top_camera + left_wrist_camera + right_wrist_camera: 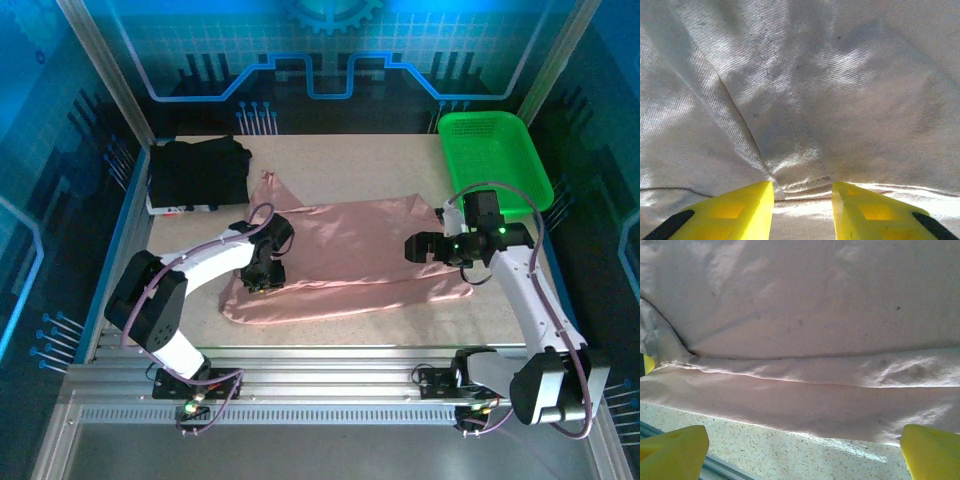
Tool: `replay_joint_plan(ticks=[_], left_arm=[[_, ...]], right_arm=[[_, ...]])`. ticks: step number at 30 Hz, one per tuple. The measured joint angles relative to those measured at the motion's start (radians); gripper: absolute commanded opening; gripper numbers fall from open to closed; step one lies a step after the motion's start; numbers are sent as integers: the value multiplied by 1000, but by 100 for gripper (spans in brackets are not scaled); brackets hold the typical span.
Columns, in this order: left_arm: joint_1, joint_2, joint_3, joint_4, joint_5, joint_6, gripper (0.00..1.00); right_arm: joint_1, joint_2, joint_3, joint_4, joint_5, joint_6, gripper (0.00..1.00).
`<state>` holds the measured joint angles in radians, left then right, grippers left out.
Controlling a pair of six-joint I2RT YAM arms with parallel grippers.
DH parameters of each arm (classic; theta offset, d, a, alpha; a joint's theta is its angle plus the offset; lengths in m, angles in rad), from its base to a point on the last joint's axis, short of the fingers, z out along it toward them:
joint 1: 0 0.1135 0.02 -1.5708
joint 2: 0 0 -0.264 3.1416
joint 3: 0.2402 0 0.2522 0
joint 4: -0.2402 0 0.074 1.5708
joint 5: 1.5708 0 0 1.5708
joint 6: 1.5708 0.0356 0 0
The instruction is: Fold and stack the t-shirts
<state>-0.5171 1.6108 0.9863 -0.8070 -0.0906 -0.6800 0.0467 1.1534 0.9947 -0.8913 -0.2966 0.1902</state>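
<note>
The dusty-pink t-shirt (350,255) lies spread across the middle of the table, its print hidden. A plain black folded t-shirt (198,172) rests at the back left corner. My left gripper (262,280) is low over the pink shirt's left part. Its yellow fingers (747,205) stand partly apart, and a stitched hem (800,175) bunches just beyond the tips with nothing pinched. My right gripper (425,247) hovers over the shirt's right part, wide open. A folded band of pink cloth (805,375) and the shirt's near edge lie between its fingertips (675,450).
A green mesh basket (493,160) stands at the back right corner. Bare speckled tabletop (790,455) shows in front of the pink shirt, with the table's metal rail (330,365) along the near edge. Frame posts border both sides.
</note>
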Motion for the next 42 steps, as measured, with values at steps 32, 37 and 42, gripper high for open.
replay_joint_plan(ticks=[32, 37, 42], left_arm=[[-11, 74, 14, 14, -26, -47, 4], [-11, 63, 49, -9, -36, -43, 3], [-11, 57, 106, -31, -48, -24, 2]], right_arm=[[-2, 26, 16, -29, 5, -35, 99], [-2, 36, 16, -29, 5, -35, 99], [-2, 38, 16, -29, 5, -35, 99]])
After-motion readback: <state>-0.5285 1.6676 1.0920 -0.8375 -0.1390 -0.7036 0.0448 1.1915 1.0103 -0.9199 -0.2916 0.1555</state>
